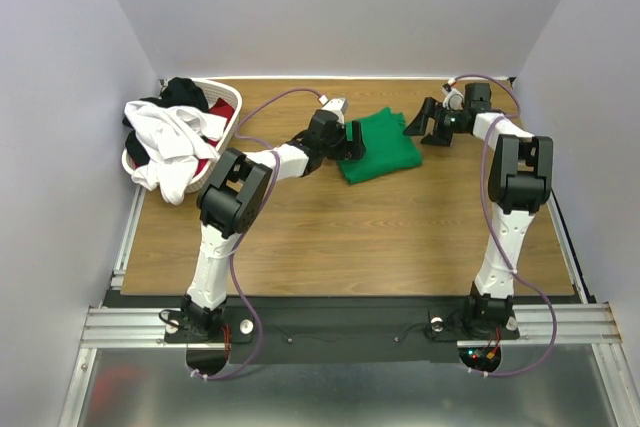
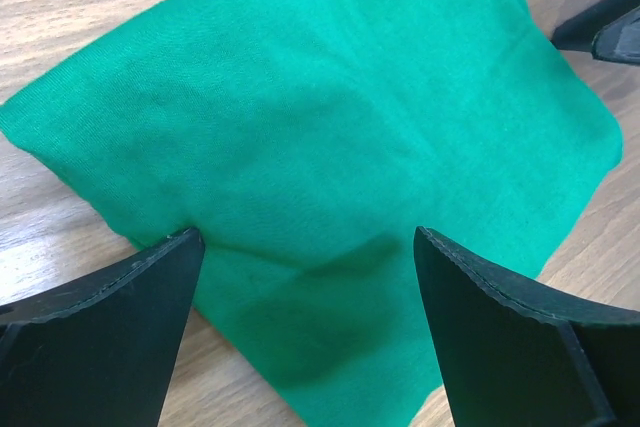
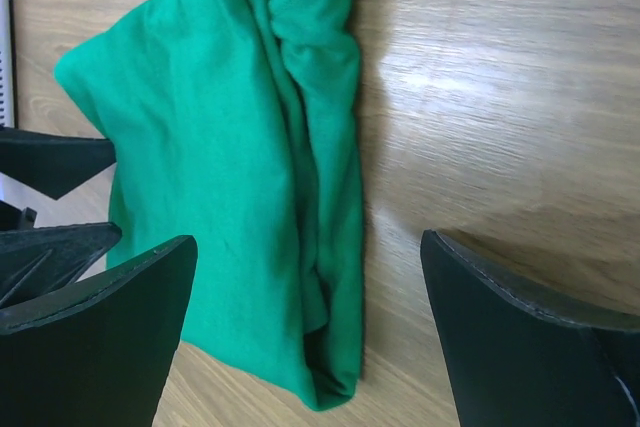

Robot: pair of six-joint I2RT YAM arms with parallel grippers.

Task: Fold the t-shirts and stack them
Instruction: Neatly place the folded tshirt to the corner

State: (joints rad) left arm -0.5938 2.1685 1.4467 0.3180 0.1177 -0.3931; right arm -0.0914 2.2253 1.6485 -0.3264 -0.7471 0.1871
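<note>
Left gripper [image 2: 308, 239] fills the bottom of its wrist view, jaws spread wide with nothing in them, sitting right over the green t-shirt [image 2: 330, 117]. From overhead that shirt is a folded, squarish bundle at upper middle of the table [image 1: 350, 237]. Right gripper [image 3: 308, 242] is wide open and empty too. In its view the cloth lies in the left part of its gap, bunched edge running top to bottom, with bare wood under the right finger. So I'd say the right arm is better placed for any next pinch. The white t-shirt [image 1: 170, 142], black t-shirt [image 1: 185, 92] and red t-shirt [image 1: 222, 109] are heaped in the basket [image 1: 229, 127] at upper left, well apart.
</note>
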